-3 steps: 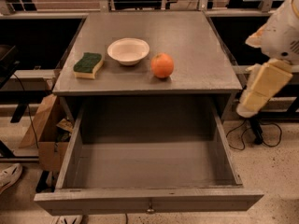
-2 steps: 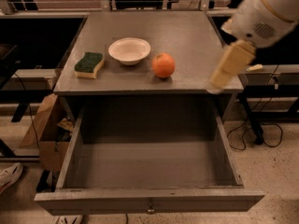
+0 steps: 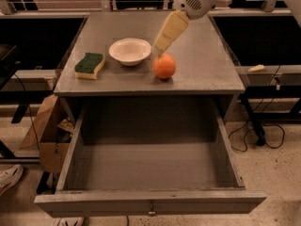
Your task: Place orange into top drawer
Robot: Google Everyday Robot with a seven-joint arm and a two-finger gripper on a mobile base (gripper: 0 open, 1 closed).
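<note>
The orange (image 3: 164, 66) sits on the grey tabletop (image 3: 202, 55), right of the cream-white bowl (image 3: 130, 51). The top drawer (image 3: 149, 173) is pulled fully open below the table, its inside bare and its small knob (image 3: 151, 213) at the front centre. My gripper (image 3: 159, 48) comes down from the upper right on its white arm, its tan tip just above and behind the orange, between the orange and the bowl.
A green and yellow sponge (image 3: 89, 65) lies left of the bowl. A cardboard box (image 3: 44, 131) stands on the floor to the left, cables (image 3: 256, 135) lie to the right, and a shoe (image 3: 9, 178) is at the lower left.
The arm has swung from the table's right side leftward over the tabletop, and the gripper now hangs right by the orange. The orange, bowl and sponge have not moved.
</note>
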